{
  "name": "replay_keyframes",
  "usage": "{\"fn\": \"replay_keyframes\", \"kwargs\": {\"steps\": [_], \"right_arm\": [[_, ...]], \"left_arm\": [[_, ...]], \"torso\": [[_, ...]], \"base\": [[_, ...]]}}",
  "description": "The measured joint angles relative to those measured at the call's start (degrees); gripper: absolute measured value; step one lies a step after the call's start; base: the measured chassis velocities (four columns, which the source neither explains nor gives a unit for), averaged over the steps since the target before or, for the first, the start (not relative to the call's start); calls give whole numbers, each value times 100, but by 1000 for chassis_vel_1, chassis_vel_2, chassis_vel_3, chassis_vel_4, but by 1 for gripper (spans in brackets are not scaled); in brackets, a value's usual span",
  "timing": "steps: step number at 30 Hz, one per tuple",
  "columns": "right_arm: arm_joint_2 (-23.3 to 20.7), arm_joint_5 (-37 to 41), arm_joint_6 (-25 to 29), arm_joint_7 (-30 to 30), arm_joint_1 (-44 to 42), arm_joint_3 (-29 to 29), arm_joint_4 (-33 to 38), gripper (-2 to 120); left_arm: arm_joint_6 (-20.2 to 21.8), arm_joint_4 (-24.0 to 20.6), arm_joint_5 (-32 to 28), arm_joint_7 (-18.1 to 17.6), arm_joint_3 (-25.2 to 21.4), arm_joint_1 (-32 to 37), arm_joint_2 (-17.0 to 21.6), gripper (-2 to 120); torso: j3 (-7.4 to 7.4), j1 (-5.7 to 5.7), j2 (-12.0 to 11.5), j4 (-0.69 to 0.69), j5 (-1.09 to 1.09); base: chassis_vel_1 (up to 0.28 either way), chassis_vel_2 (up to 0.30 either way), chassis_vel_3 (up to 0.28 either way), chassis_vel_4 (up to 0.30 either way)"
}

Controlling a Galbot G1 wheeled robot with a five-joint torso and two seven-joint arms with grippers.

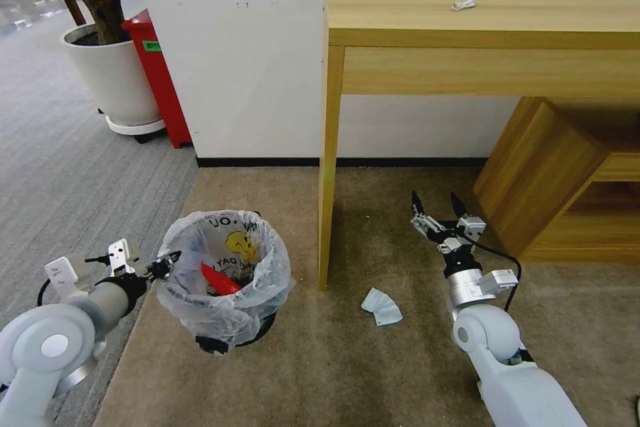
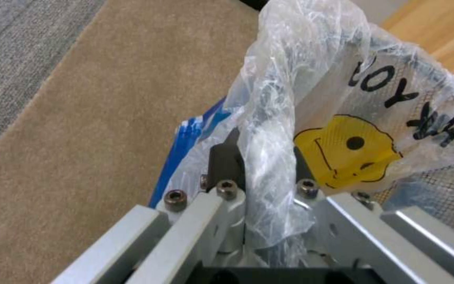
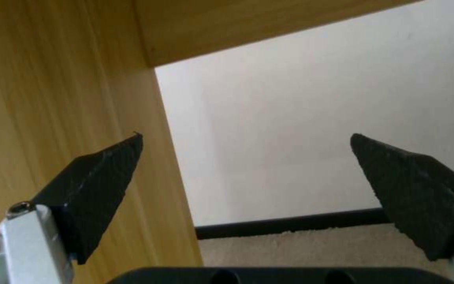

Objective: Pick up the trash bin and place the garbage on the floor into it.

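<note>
Beige floor [image 1: 413, 360] beside wooden desk [image 1: 480, 13]. Left gripper [image 1: 170, 261] pinches the trash bin [image 1: 225, 280] rim (bag film between pads). Right gripper [image 1: 440, 207] spread, empty, above carpet. Garbage [image 1: 381, 307] lies nearby. Risk: liner slips, bin tips.

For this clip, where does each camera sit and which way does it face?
Head view: on the head, looking forward and down at the floor, the trash bin and a wooden desk; both arms show.
Left wrist view: along the left gripper, shut on the trash bin's bagged rim.
Right wrist view: past the open right gripper toward the desk leg and wall.
Shared: bin bag, head and left wrist.
</note>
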Motion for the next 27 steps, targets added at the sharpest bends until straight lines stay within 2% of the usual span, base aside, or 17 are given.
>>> {"fn": "replay_keyframes", "kwargs": {"steps": [27], "right_arm": [[-20, -25, -3, -17, 66, 16, -105, 100]], "left_arm": [[0, 104, 34, 95, 32, -41, -13, 3]], "torso": [[0, 0, 0, 1, 0]], "base": [[0, 0, 0, 0]]}}
